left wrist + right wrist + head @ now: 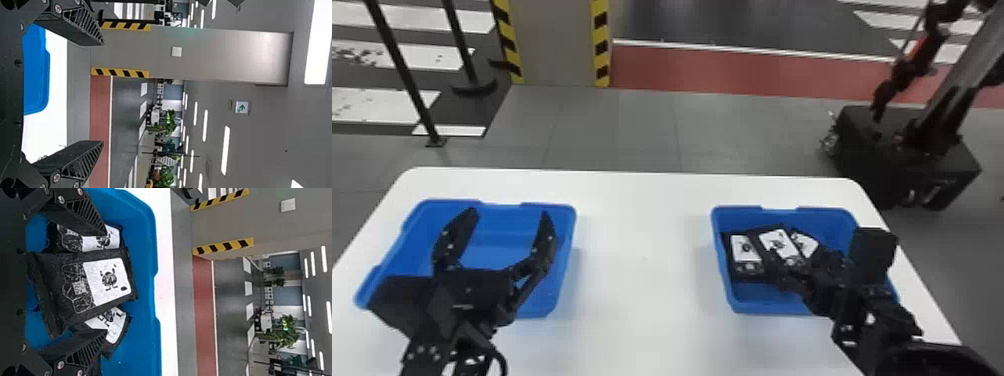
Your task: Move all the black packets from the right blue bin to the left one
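The left bin (497,240) and right bin (832,222) are moulded in smooth blue plastic with a soft sheen. The black packets (84,286) are wrapped in creased, faintly glossy film. The table (642,260) is finished smooth, white and matt. On the left claw (509,214), matt black ribbed fingers (78,25) are fastened with shiny metal screws (56,178).

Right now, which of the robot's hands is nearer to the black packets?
Right. The right gripper is at the packets in the right bin; the left gripper is over the left bin.
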